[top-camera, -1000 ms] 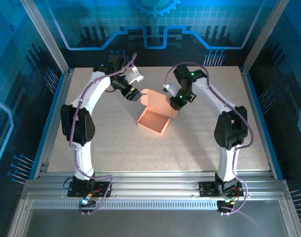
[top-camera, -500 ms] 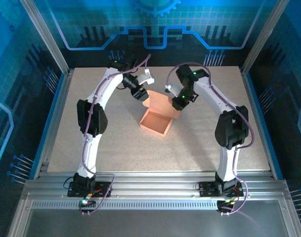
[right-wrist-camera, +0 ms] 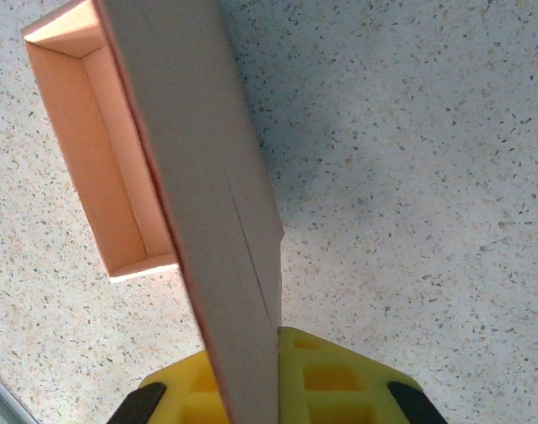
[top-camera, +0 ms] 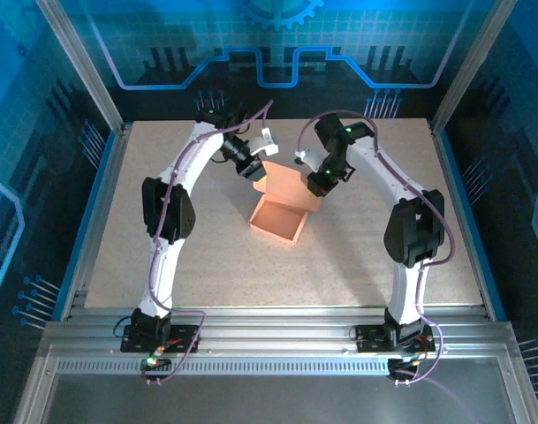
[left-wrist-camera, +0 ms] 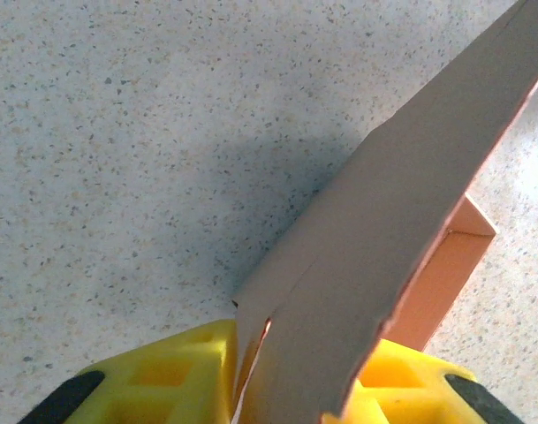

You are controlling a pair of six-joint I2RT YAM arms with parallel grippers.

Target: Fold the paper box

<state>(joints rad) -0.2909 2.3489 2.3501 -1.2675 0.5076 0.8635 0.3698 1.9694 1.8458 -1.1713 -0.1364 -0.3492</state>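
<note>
The paper box (top-camera: 277, 221) is a salmon-pink open tray in the middle of the table, with its lid panel standing up at the far side. My left gripper (top-camera: 258, 174) is at the lid's left end. In the left wrist view the tan lid panel (left-wrist-camera: 410, 194) and a side flap run down between the yellow fingers (left-wrist-camera: 162, 380), and the left gripper (left-wrist-camera: 295, 358) is closing on them. My right gripper (top-camera: 314, 185) holds the lid's right end. In the right wrist view it (right-wrist-camera: 251, 353) is shut on the lid's edge (right-wrist-camera: 189, 132), with the tray's inside (right-wrist-camera: 101, 150) to the left.
The speckled tabletop (top-camera: 207, 256) lies open around the box. Metal frame posts and blue walls enclose the table. An aluminium rail (top-camera: 269, 331) runs along the near edge, where both arm bases are bolted.
My left arm swung right to the lid's left end and its jaws are closing onto the cardboard. The box shifted slightly right. The right gripper kept its hold.
</note>
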